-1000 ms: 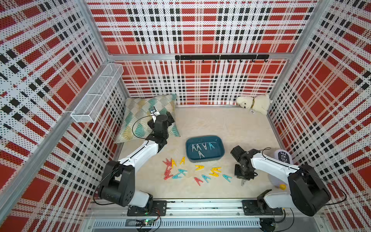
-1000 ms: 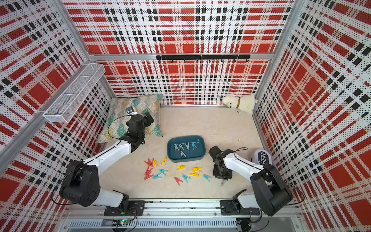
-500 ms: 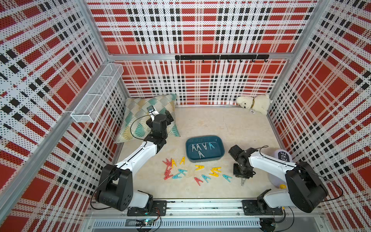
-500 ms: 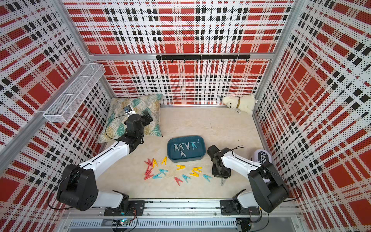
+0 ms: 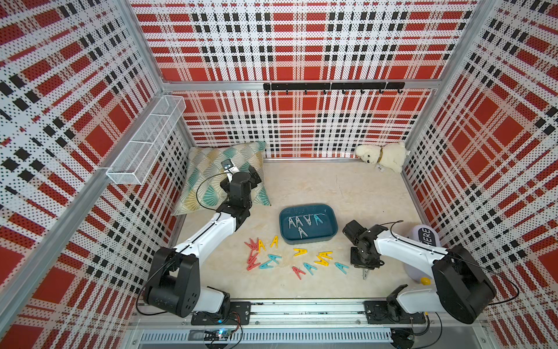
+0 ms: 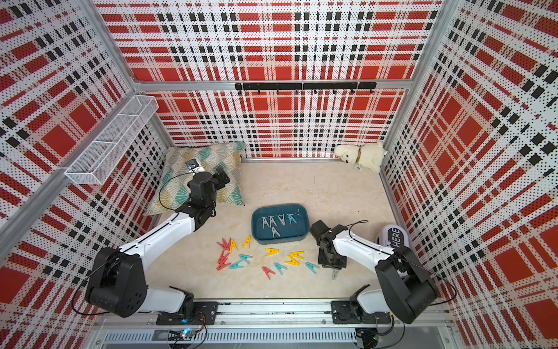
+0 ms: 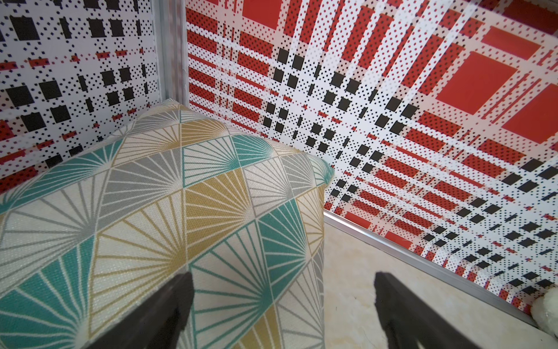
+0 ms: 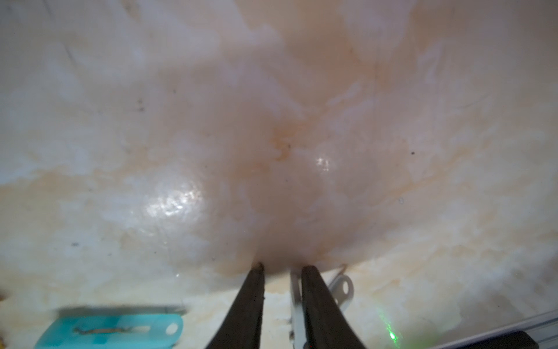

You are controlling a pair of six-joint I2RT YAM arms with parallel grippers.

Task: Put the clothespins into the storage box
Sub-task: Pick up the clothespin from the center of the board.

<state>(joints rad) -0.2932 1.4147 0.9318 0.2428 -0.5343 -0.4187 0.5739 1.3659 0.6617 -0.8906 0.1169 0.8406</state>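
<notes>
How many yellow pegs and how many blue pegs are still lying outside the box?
yellow clothespins: 5
teal-blue clothespins: 4
Total: 9

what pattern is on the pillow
Fan-shaped sunburst panels in teal, mustard and grey on cream; the pillow shows best in the left wrist view.

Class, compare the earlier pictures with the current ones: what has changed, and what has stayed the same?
Almost nothing. Both arms only shifted slightly. The left gripper, fingers open, stays over the pillow. The right gripper stays low, partly open around a grey clothespin. Nothing was newly taken or released. The storage box, the clothespins in it and the loose clothespins lie unmoved.
</notes>
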